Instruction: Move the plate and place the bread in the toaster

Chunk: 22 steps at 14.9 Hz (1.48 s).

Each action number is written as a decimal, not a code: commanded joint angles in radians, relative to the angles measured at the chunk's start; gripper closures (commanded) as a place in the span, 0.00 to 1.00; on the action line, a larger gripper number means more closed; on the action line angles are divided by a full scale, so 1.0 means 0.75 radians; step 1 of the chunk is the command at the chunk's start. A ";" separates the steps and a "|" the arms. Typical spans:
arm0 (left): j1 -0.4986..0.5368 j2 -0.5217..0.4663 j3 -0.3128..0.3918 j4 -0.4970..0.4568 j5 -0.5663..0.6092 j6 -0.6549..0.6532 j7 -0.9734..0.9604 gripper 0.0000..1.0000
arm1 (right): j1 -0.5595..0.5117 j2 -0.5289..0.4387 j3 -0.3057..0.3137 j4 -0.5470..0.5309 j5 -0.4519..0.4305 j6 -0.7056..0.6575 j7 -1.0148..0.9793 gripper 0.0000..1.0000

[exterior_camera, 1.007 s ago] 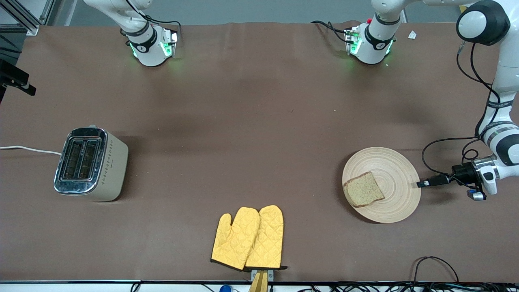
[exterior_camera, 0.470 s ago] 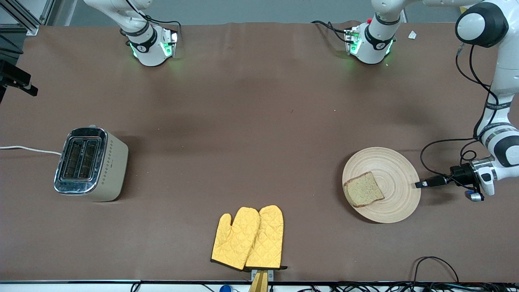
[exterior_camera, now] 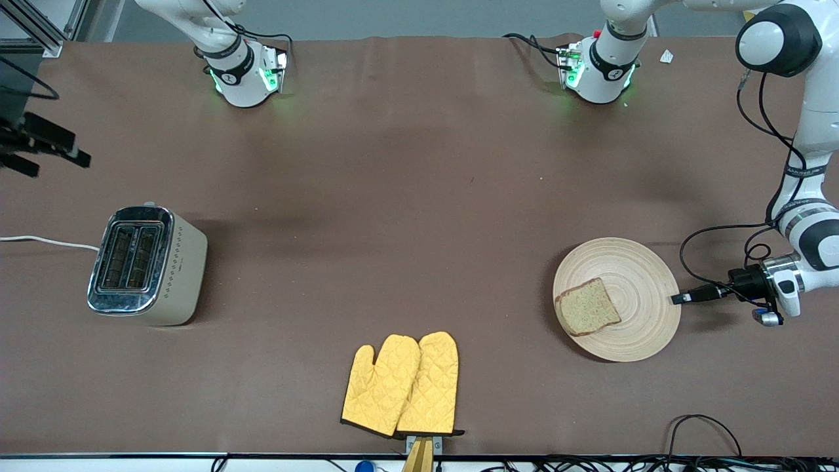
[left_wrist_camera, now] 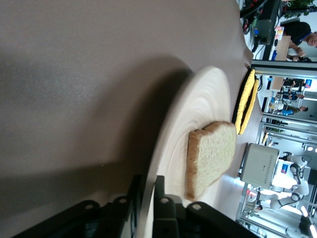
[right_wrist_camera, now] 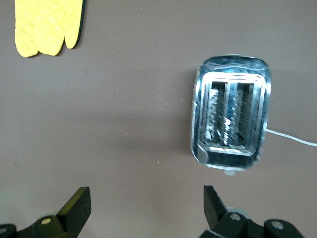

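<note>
Worktop (exterior_camera: pixel 393 196) covered in brown cloth, faintly creased, soft shadows across it. Grey floor (exterior_camera: pixel 393 16) along its robot-side edge. Metal frame (exterior_camera: pixel 39 26) at the right arm's corner. Black cables (exterior_camera: pixel 701 432) trail along the camera-side edge.

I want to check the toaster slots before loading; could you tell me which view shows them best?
The right wrist view: it looks straight down into both slots of the toaster. The front view shows the toaster from a slant, slots visible but smaller. The left wrist view shows only its patterned side, no slots.
</note>
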 commanded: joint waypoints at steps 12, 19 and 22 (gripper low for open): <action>-0.019 -0.067 -0.282 0.086 0.220 -0.017 0.107 0.95 | 0.112 0.042 0.003 -0.598 0.464 0.458 0.055 0.00; -0.295 -0.056 -0.426 0.000 0.219 0.003 0.086 0.99 | -0.002 0.157 -0.003 -0.600 0.508 0.481 -0.006 0.00; -0.432 -0.054 -0.428 -0.101 0.016 0.068 0.094 1.00 | -0.002 0.177 -0.003 -0.602 0.508 0.485 -0.016 0.00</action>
